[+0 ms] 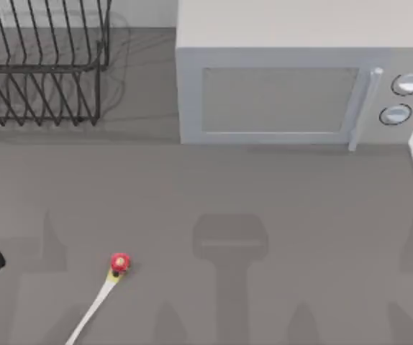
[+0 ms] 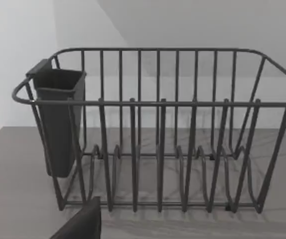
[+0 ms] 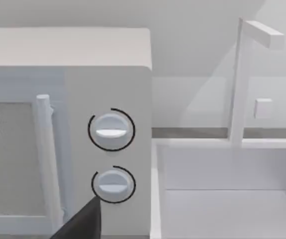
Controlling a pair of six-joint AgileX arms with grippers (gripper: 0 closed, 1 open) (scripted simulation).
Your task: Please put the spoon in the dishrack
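Black wire dishrack of thin rods with slanted tines, dark plastic cup hung on its corner, left of the boxy grey microwave. White spoon with red knob lies flat on the matte grey surface, well in front of microwave's left. Left hand, right hand: grip state cannot be told.

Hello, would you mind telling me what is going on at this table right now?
Nothing is being handled yet. The spoon lies on the table near the front left, its red knob pointing toward the middle. The dishrack stands at the back left, holding a dark utensil cup on one end. A grey microwave sits to its right, door closed. The left wrist view faces the dishrack, the right wrist view the microwave's dials; neither arm has reached the spoon.
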